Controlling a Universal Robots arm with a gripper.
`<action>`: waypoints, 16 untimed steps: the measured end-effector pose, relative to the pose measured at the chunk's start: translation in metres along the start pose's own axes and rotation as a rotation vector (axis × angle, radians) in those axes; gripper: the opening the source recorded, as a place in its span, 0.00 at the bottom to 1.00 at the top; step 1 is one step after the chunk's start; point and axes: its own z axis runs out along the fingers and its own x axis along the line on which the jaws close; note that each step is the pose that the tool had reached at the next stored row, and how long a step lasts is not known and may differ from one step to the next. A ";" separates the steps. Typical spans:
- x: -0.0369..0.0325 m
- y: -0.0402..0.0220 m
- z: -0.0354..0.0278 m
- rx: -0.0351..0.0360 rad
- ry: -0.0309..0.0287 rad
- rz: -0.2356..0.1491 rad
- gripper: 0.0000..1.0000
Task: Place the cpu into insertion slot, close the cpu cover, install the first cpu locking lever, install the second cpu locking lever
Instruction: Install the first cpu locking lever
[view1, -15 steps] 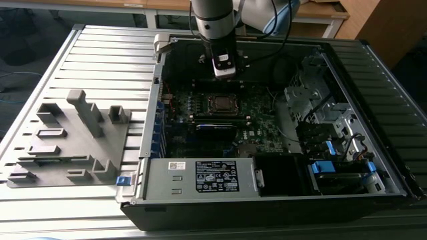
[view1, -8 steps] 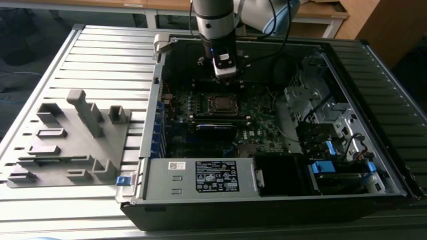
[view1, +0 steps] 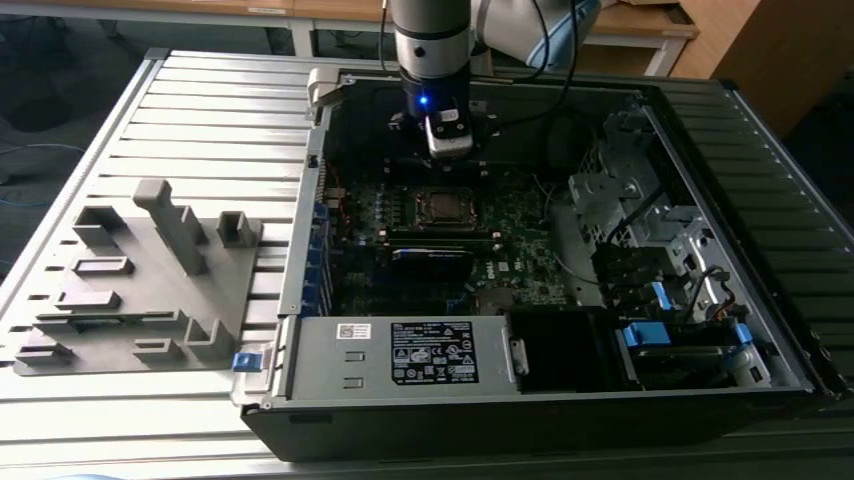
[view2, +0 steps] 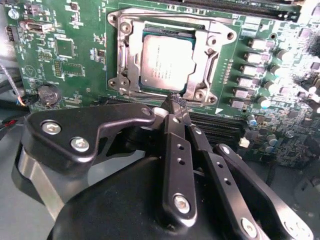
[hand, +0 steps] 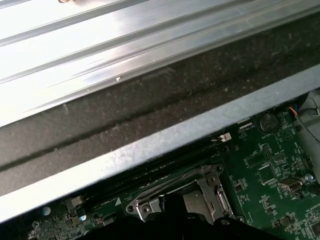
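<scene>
The cpu (view2: 167, 61), a silver-grey square chip, lies in the insertion slot (view2: 125, 55) on the green motherboard. The cpu cover (view2: 210, 52), a thin silver frame, lies flat around the chip, which shows through its window. My gripper (view2: 176, 106) is shut with nothing between its black fingers (view2: 172, 135), and its tips sit just beside one edge of the slot. In the exterior view the gripper (view1: 449, 150) hangs inside the open computer case, a little behind the insertion slot (view1: 441, 207). Part of the slot's silver rim (hand: 200, 197) appears in the first wrist view.
The open computer case (view1: 747, 130) encloses the motherboard, with a labelled power supply (view1: 400, 352) at its front and drive cages (view1: 627, 210) on the exterior view's right. A grey parts fixture (view1: 147, 280) stands on the ribbed table at the exterior view's left. Memory slots (view2: 220, 127) run beside the slot.
</scene>
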 end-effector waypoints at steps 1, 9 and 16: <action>0.0000 0.0000 0.0000 0.0000 0.0000 0.000 0.11; -0.0020 0.0009 0.0005 -0.0026 0.0058 -0.034 0.11; -0.0035 0.0015 0.0015 0.0101 0.0214 -0.084 0.11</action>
